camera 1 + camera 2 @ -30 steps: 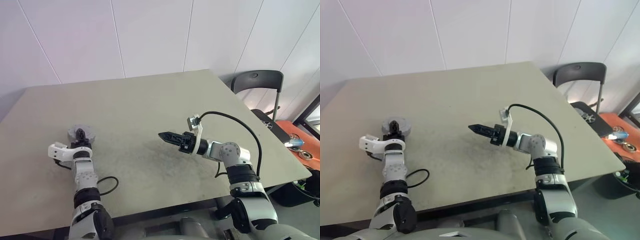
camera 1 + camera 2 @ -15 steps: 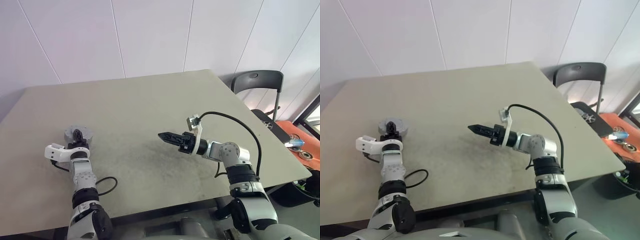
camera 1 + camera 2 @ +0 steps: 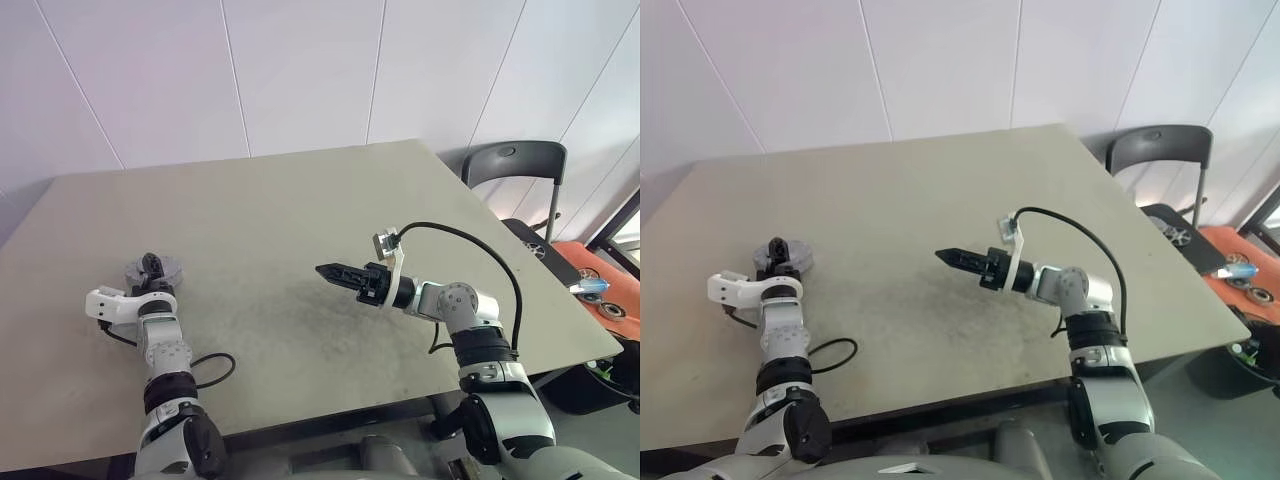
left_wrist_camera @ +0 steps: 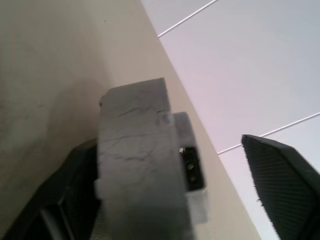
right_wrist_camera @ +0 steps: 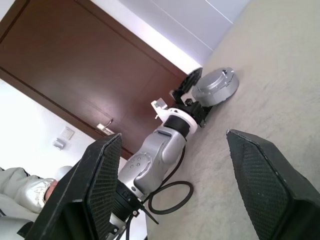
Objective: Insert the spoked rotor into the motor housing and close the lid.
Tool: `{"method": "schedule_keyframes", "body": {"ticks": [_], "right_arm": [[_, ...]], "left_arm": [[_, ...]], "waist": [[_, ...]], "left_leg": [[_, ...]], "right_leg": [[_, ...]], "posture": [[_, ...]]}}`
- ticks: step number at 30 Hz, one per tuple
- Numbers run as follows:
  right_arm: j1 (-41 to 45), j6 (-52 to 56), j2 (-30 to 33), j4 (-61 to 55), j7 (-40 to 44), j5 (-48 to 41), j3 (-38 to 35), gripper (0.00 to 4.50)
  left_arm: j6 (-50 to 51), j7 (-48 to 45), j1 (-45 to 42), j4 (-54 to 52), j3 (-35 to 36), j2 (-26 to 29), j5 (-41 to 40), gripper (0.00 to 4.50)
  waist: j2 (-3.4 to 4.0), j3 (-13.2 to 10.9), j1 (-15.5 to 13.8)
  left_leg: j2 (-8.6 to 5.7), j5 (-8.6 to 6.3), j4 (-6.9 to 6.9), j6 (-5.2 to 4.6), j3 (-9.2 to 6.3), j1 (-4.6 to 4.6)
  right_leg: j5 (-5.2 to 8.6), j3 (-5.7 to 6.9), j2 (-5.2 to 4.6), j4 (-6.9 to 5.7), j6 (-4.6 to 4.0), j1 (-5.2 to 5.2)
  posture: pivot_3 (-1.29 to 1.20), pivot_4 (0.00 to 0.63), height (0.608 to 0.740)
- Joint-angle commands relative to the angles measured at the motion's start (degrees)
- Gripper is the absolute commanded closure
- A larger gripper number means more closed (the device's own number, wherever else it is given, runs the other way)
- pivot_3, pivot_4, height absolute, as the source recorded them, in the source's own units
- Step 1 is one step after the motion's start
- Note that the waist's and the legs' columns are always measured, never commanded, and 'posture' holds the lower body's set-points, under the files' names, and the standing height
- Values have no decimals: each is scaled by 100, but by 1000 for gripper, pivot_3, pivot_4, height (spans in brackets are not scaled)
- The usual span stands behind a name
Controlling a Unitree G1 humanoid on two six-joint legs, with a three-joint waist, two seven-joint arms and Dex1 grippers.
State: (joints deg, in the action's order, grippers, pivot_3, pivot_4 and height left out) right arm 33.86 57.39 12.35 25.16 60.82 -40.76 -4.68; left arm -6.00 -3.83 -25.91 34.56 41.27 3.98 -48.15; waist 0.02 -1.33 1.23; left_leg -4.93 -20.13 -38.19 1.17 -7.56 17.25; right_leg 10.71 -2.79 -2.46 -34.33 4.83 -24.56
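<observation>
A flat round grey metal lid (image 5: 216, 86) is seen closed on the beige surface (image 3: 300, 220) (left side). Left fingers (image 4: 280, 180) are spread beside it — right fingers (image 5: 265, 190) are parted, empty.

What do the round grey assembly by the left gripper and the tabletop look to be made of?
The grey assembly looks like cast or machined metal with a matte silvery finish: it catches soft highlights and has small lugs on its rim. In the left wrist view its side looks rough and dull, so a coating is possible. The tabletop looks like a matte beige laminate or painted board, faintly speckled and scuffed; its core cannot be told.
</observation>
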Motion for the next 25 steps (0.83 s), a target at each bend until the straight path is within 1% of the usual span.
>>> {"method": "schedule_keyframes", "body": {"ticks": [1, 3, 7, 9, 11, 15, 17, 18, 21, 22, 24, 25], "right_arm": [[167, -71, 23, -23, 92, -23, -2, 987], [162, -80, 25, -17, 95, -15, 2, 987], [131, -103, 24, -8, 108, 3, 16, 987], [133, -106, 18, -6, 111, 1, 19, 987], [137, -115, 13, -5, 119, 2, 24, 987], [130, -118, -2, -30, 121, -2, 34, 987], [132, -123, -14, -34, 123, 2, 47, 987], [137, -125, -21, -36, 121, 2, 51, 987], [156, -152, -36, -58, 124, -1, 67, 987], [161, -188, -44, -92, 123, -5, 64, 987], [127, -459, -77, -302, 129, -10, 14, 987], [87, -714, -97, -475, 136, 29, 9, 987]], "left_arm": [[-540, 754, 131, 532, 361, 351, 333, 40], [-745, 1120, 138, 790, 368, 466, 505, 40], [-1181, 1885, 206, 1116, 282, 658, 1011, 40], [-1257, 2196, 207, 1292, 285, 767, 1177, 40], [-1377, 2368, 232, 1349, 180, 856, 1448, 40], [-1635, 2335, 256, 1173, -126, 939, 1936, 40], [-1735, 2389, 268, 1091, -267, 984, 2167, 40], [-1778, 2488, 279, 1055, -322, 1017, 2318, 40], [-1805, 2709, 320, 891, -465, 1111, 2665, 40], [-1855, 2507, 342, 736, -547, 1116, 2686, 40], [-1994, 1470, 436, 211, -907, 1084, 2583, 40], [-1981, 880, 504, -145, -1146, 1049, 2473, 40]], "waist": [[4, 3, 36], [9, 5, 138], [12, 5, 332], [14, 6, 451], [17, 8, 510], [17, 8, 510], [14, 10, 411], [14, 10, 378], [10, 10, 177], [4, 10, 111], [-13, 8, -43], [-13, 8, -43]], "left_leg": [[0, 0, 2, 0, 0, -8], [1, -1, 15, 0, 0, -24], [2, -5, 61, -1, 7, -130], [2, -7, 102, 0, 13, -197], [11, -15, 106, 13, 13, -200], [31, -32, 105, 30, 13, -189], [31, -33, 103, 32, 13, -173], [31, -32, 96, 33, 10, -160], [30, -32, 88, 34, 5, -117], [29, -32, 85, 34, 3, -107], [22, -32, 78, 34, -4, -77], [19, -32, 78, 33, -4, -69]], "right_leg": [[-1, 0, 1, 0, -2, 5], [4, 1, 2, 1, 7, 25], [6, 7, -1, 5, 10, 84], [6, 11, -7, 15, 10, 110], [6, 15, -3, 13, 11, 104], [4, 26, 7, 13, 8, 81], [1, 26, 6, 10, 4, 39], [-14, 28, 5, 6, -21, 16], [-21, 33, 4, 8, -32, -17], [-21, 36, 3, 9, -32, -25], [-23, 43, -2, 11, -35, -50], [-23, 45, -4, 13, -35, -56]], "posture": [[0, 0, 740], [0, 0, 740], [0, 0, 740], [0, 0, 740], [0, 0, 740], [0, 0, 740], [0, 0, 740], [0, 0, 740], [0, 0, 740], [0, 0, 740], [0, 0, 740], [0, 0, 740]]}}
